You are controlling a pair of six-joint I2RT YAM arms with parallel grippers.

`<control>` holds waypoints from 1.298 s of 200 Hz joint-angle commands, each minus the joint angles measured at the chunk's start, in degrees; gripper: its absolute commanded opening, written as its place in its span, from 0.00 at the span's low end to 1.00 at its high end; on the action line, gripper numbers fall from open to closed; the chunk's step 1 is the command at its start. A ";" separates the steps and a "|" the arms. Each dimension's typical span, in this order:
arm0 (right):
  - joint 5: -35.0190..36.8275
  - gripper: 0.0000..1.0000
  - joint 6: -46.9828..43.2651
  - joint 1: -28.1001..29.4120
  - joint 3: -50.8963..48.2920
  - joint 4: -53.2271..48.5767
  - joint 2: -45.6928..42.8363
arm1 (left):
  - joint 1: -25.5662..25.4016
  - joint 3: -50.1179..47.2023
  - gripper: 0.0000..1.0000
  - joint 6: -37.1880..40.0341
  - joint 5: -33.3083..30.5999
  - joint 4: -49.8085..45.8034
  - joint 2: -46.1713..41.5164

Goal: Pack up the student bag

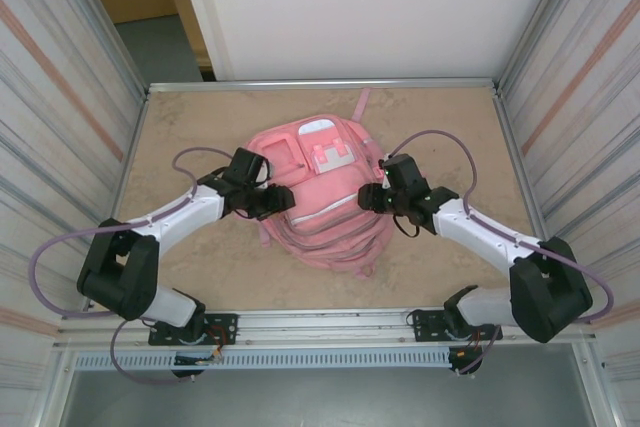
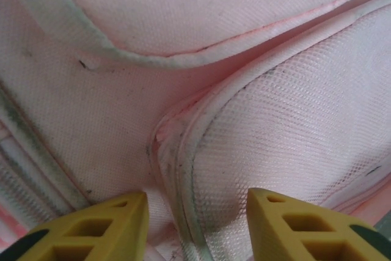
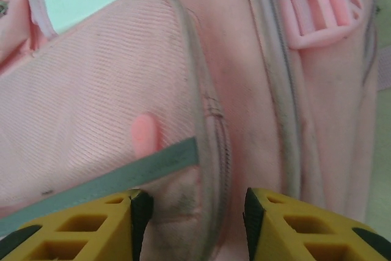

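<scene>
**Progress.** The student bag (image 1: 325, 237), a large pink fabric backpack with pale trim and a white patch, lies flat at the centre of the sandy-beige tabletop (image 1: 190, 127). Its top strap points to 12 o'clock and its base to 6. From above, the bag is the one object I can make out on the tabletop. Judgement: loading is probably not the step in hand, and the work is on the bag's own pockets and openings. I cannot tell whether any zip is fully closed, since the seams are too small from above and only partly seen close up. Left to do, at a guess: close or check the openings.

**Left claw** (image 1: 278, 199). It sits at the bag's 9 o'clock flank.
- In the wrist view the two yellow fingers are partly open and point down onto pink mesh fabric.
- A pale piped seam (image 2: 177, 169) runs up between them, nearer the finger at 7 o'clock.
- Nothing is visibly clamped. The fingers straddle the seam; contact with the cloth is likely but not certain.

**Right claw** (image 1: 368, 197). It sits at the bag's 3 o'clock flank.
- In the wrist view the fingers are likewise parted, either side of the grey-trimmed pocket edge (image 3: 208, 120) of a ribbed front pocket.
- A flat grey-green strip (image 3: 122, 178) slants in from 8 o'clock and passes just above the finger at 7 o'clock. I cannot tell what it is, or whether the claw touches it.
- A small pink tab (image 3: 145, 134) lies just above the strip, and a pink plastic buckle (image 3: 321, 13) sits at 1 o'clock.
- The claw grips nothing that I can see.
</scene>
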 commanded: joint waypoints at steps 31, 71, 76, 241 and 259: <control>-3.24 0.24 -3.31 -2.47 3.26 6.61 6.78 | 1.47 0.93 0.36 -2.01 6.67 6.52 2.08; -6.90 0.09 -6.72 -4.38 7.91 9.15 11.73 | 1.28 -2.02 0.32 -2.93 6.67 7.71 0.74; -7.05 0.09 -7.48 -4.70 8.81 8.95 12.52 | 1.34 -2.06 0.31 -2.82 6.91 7.96 0.65; 8.05 0.45 22.54 -3.15 14.63 -19.54 0.90 | -8.60 -3.97 0.00 -28.58 -4.32 16.18 -10.30; 12.27 0.46 31.84 7.52 11.36 -21.40 -3.91 | -10.35 -1.47 0.00 -29.85 -4.57 16.51 -8.05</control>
